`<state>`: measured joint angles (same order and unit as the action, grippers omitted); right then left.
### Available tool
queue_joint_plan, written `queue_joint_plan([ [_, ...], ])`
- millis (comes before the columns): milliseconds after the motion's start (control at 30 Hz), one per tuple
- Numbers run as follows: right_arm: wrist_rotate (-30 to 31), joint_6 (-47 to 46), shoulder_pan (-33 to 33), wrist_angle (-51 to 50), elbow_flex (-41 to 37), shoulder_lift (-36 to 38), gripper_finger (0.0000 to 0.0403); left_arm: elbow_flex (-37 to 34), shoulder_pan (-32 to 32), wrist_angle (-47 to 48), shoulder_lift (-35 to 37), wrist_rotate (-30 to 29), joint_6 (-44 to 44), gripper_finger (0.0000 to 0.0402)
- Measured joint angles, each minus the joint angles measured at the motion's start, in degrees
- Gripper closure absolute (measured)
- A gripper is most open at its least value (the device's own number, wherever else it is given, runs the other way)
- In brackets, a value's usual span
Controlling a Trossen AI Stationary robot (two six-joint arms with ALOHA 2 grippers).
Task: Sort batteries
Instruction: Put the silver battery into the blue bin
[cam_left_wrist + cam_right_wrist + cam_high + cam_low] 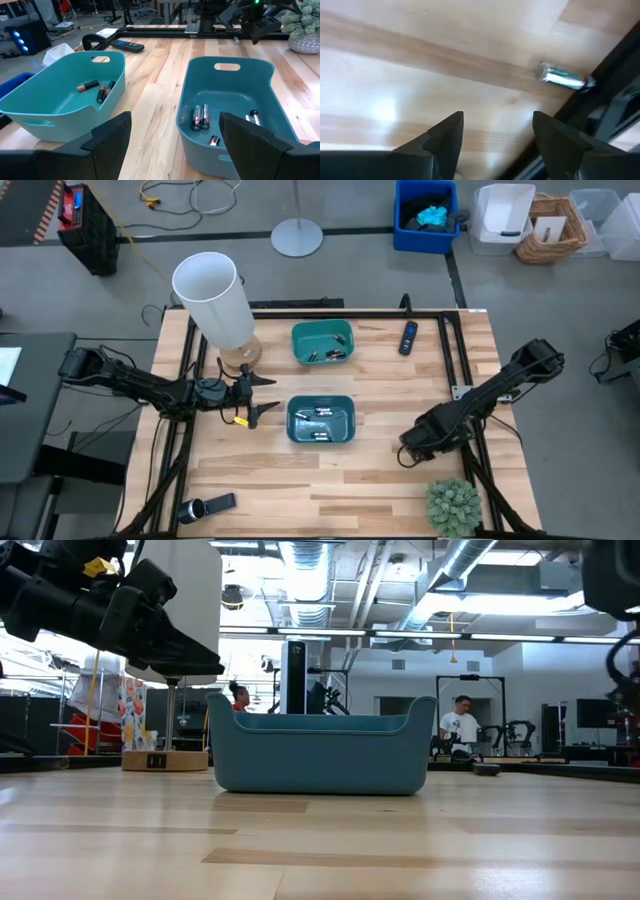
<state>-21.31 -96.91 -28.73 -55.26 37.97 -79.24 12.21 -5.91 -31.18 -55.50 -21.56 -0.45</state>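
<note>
Left gripper [262, 394] hangs empty, jaws apart, by the near teal bin's [296, 430] left rim; batteries [201, 116] already lie inside it. Far bin [303, 335] holds others. Right gripper [497, 137], spread, sits low near the table's [380, 490] right edge, apparently lining up on a silvery battery [563, 76].

We find two bins mid-table, the far bin [322, 342] behind the near bin [321, 420], batteries [200, 117] lying in both. A remote [408, 338] lies right of the far bin.
</note>
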Motion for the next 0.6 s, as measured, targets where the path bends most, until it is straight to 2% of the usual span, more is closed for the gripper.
queue_joint_plan([
  [167, 1.4, -15.4, -0.6, 3.5, 0.0, 0.3, 0.0147, 0.0, 0.0, -0.3, 0.0, 0.9, 0.0, 0.0107],
  [333, 11.2, -32.9, -2.9, 0.2, 3.3, 0.5, 0.0147, 0.0, 0.0, -0.4, 0.0, 3.6, 0.0, 0.0107],
  [467, 10.5, -35.5, 0.5, -7.2, 8.8, -3.6, 0.0147, 0.0, 0.0, -0.6, 0.0, 4.4, 0.2, 0.0107],
  [600, 15.5, -36.4, 1.4, -11.4, 14.0, -6.4, 0.0147, 0.0, -0.2, -0.3, 0.0, 5.0, 0.3, 0.0107],
])
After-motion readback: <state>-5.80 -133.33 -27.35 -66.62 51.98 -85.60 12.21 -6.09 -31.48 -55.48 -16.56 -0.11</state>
